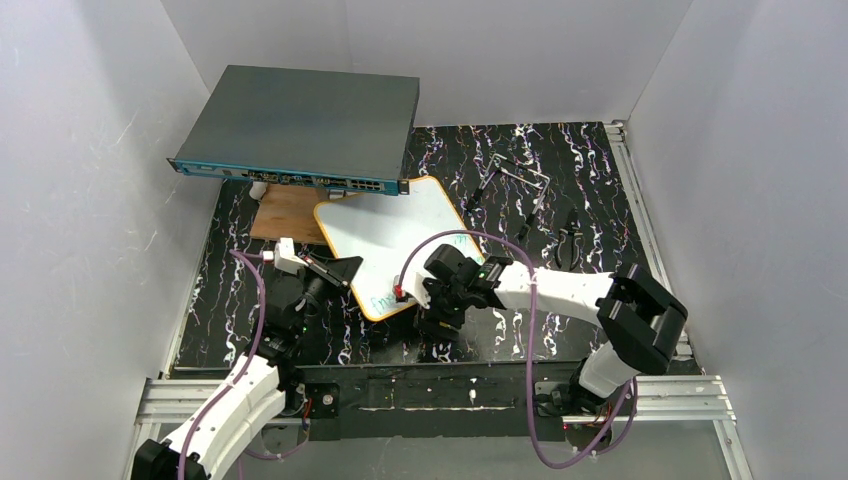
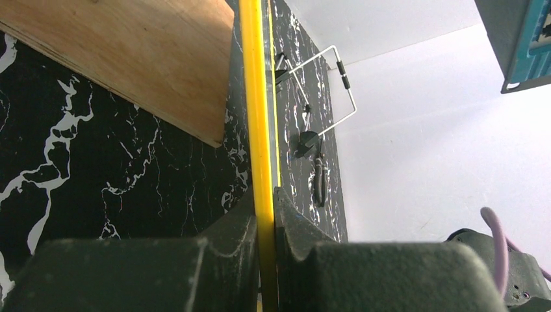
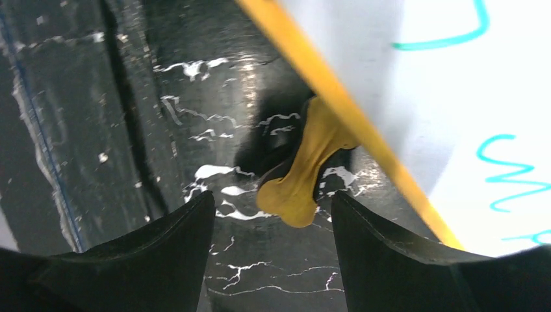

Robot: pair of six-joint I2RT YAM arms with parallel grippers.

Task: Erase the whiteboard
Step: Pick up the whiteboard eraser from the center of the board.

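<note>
Two grippers meet one board: your left gripper [image 2: 263, 195] is clenched on the rim of the small white whiteboard with rounded corners and a thin yellow frame [image 1: 400, 235], which lies between the arms. Your right gripper [image 3: 271, 195] hangs released, its jaws spread either side of a yellow eraser on the table by the board's near edge, beside teal handwriting [image 3: 507, 175].

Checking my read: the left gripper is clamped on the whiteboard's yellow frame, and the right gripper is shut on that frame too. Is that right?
Only half right. The left gripper is clamped on the yellow frame of the whiteboard, but the right gripper is open. The right wrist view shows its jaws standing apart beside the frame, closed on nothing.
</note>
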